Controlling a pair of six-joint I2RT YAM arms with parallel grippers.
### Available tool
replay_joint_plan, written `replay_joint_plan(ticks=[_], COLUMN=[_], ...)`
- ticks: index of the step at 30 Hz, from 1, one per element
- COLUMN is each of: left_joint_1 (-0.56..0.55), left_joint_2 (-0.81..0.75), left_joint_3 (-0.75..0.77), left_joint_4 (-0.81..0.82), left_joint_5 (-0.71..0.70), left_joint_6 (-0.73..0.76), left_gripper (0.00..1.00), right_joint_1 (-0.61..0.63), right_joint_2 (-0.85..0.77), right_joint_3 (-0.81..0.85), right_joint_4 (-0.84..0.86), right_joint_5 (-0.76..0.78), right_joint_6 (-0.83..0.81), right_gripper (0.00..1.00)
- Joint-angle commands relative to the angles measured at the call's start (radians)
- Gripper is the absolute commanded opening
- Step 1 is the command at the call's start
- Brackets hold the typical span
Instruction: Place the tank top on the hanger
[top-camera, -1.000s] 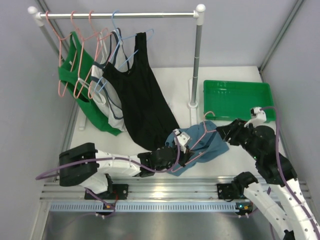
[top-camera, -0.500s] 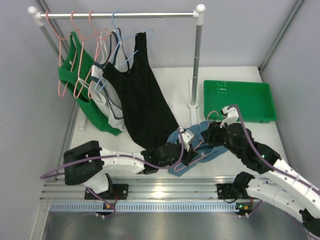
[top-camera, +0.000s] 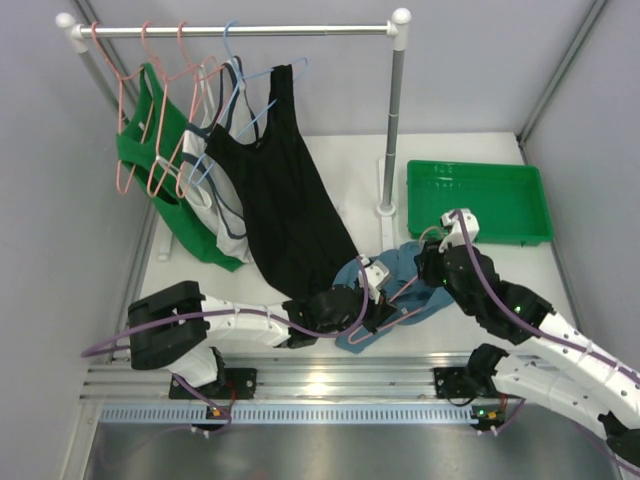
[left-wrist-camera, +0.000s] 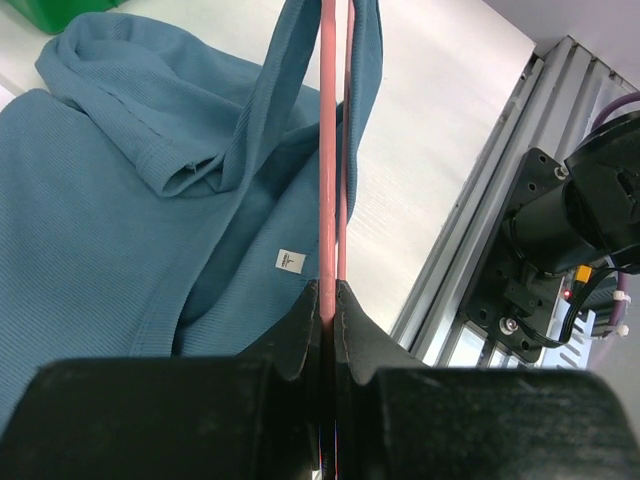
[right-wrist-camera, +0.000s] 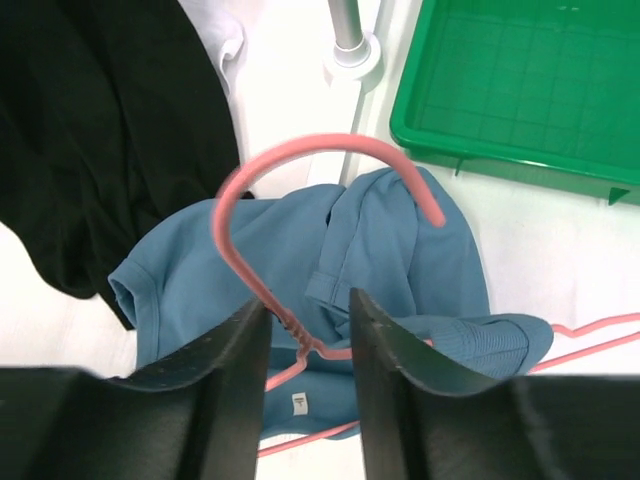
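The dusty blue tank top (top-camera: 392, 262) lies crumpled on the white table with the salmon-pink hanger (top-camera: 404, 289) threaded through it. My left gripper (top-camera: 372, 300) is shut on the hanger's wire (left-wrist-camera: 327, 150), and a strap of the tank top (left-wrist-camera: 100, 200) is draped over that wire. My right gripper (right-wrist-camera: 307, 305) is open just above the tank top (right-wrist-camera: 400, 250). Its fingers (right-wrist-camera: 230, 350) straddle the twisted neck of the hanger (right-wrist-camera: 290, 325) below the hook. In the top view the right gripper (top-camera: 432, 262) sits at the top's right edge.
A green tray (top-camera: 480, 200) stands at the back right, close behind the right arm. The rack's post (top-camera: 392, 130) is beside it. A black tank top (top-camera: 280, 200), green and white tops and a light blue hanger hang on the rail at the left. An aluminium rail (top-camera: 320, 385) runs along the near edge.
My right arm has swung slightly left by the hanger's hook. The tank top and hanger stayed nearly in place with my left gripper.
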Motion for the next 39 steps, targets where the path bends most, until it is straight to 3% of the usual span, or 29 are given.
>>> replay_joint_plan(ticks=[1, 8, 14, 17, 19, 24, 29, 32, 39], left_joint_1=[-0.003, -0.003, -0.003, -0.003, -0.005, -0.002, -0.003, -0.003, 0.014], left_joint_2=[-0.017, -0.006, -0.004, -0.006, -0.006, -0.003, -0.01, -0.032, -0.115], left_joint_3=[0.024, 0.024, 0.018, 0.015, 0.015, 0.022, 0.025, 0.028, 0.033], left_joint_4=[0.081, 0.09, 0.098, 0.096, 0.086, 0.061, 0.038, 0.018, -0.078], left_joint_5=[0.021, 0.021, 0.024, 0.018, 0.008, -0.028, -0.062, -0.088, -0.148], left_joint_6=[-0.002, -0.004, -0.005, -0.008, -0.016, -0.036, -0.062, -0.071, -0.108], left_gripper=[0.0, 0.0, 0.0, 0.0, 0.0, 0.01, 0.31, 0.41, 0.47], right_joint_1=[0.012, 0.012, 0.012, 0.011, 0.014, 0.014, 0.023, 0.031, 0.043], right_joint_2=[0.003, 0.02, 0.038, 0.046, 0.05, 0.059, 0.056, 0.059, 0.078], right_joint_3=[0.004, -0.013, -0.015, -0.015, -0.012, -0.004, 0.004, 0.005, -0.005], right_joint_4=[0.065, 0.089, 0.077, 0.076, 0.069, 0.063, 0.062, 0.059, 0.06], right_joint_5=[0.037, 0.01, 0.016, 0.021, 0.027, 0.034, 0.054, 0.07, 0.1], right_joint_6=[-0.037, -0.062, -0.06, -0.056, -0.056, -0.06, -0.068, -0.07, -0.064], right_gripper=[0.35, 0.24, 0.22, 0.13, 0.01, 0.0, 0.0, 0.0, 0.0])
